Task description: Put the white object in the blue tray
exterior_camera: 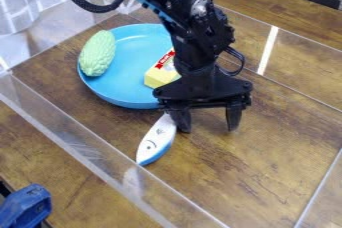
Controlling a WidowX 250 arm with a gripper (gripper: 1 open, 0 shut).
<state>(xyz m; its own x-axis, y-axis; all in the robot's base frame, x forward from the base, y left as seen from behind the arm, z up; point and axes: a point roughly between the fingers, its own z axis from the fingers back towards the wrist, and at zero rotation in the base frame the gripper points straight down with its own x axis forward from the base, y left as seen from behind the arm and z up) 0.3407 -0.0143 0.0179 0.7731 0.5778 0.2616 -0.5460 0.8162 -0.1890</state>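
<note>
One view only, so nothing shared between views. The camera sat high, off one corner of the tabletop (287,137), and looked down at a steep slant, so the wood planks ran diagonally across the frame. It stood fairly near: the arm (187,27) filled the upper middle and its base was cut off by the top edge. A clear wall (80,147) crossed the lower left, nearest the lens. The tray (123,94) lay left of centre, further in.
</note>
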